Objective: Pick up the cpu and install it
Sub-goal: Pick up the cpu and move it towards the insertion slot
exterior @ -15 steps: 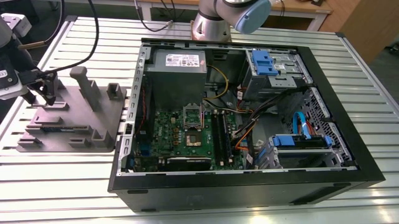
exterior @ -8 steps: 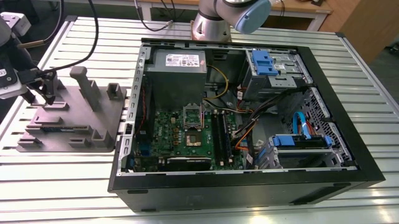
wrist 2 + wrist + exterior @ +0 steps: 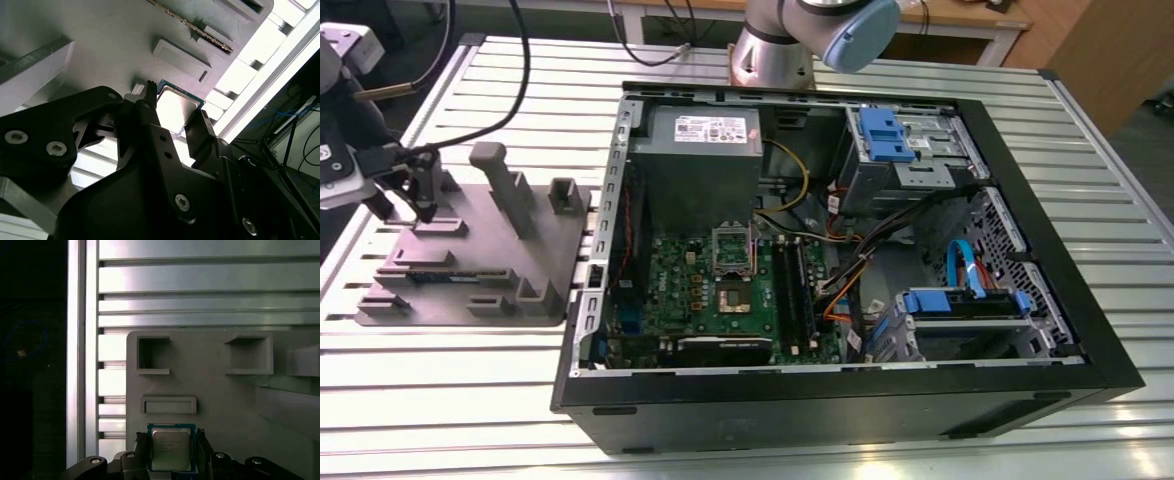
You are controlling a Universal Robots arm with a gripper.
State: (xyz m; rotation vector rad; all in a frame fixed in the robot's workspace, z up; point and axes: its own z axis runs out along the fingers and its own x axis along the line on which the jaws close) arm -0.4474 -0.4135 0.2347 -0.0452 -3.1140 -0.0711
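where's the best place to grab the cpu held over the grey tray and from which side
Take the small flat square silver-topped cpu by two opposite thin edges, coming straight from above. It is held flat, metal top up, over the grey plastic fixture tray, so only its edges offer purchase. The gripper has its fingers closed on it, one on each side.

Cpu (image 3: 171, 448): one. Grey fixture tray (image 3: 474, 252): one. Square tray pockets (image 3: 153, 355) in the first wrist view: two. Open computer case (image 3: 854, 405): one. Motherboard (image 3: 720, 290): one. Power supply (image 3: 700, 150): one. Blue drive brackets (image 3: 885, 135): two. Robot arm (image 3: 807, 40): one, with one tool (image 3: 403, 210). Table (image 3: 454, 400): one.
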